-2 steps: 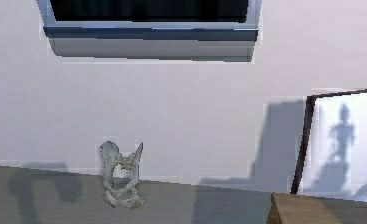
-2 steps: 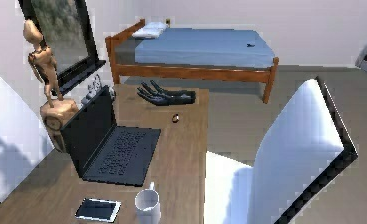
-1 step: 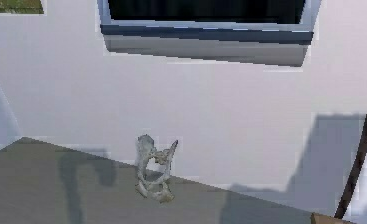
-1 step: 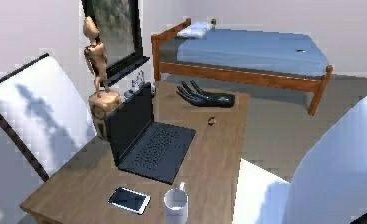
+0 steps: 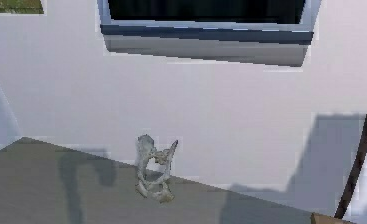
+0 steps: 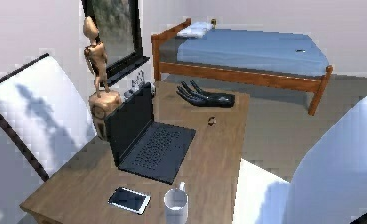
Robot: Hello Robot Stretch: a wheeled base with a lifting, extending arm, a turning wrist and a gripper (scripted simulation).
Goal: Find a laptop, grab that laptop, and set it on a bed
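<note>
A black laptop stands open on a brown wooden desk, its screen toward the arm side view's left. Beyond the desk's far end is a bed with a blue cover, a wooden frame and a white pillow at its head.
On the desk lie a phone, a white mug, a black hand-shaped object and a wooden mannequin. White chairs flank the desk. In the forward view, a crumpled pale object sits on grey floor under a window.
</note>
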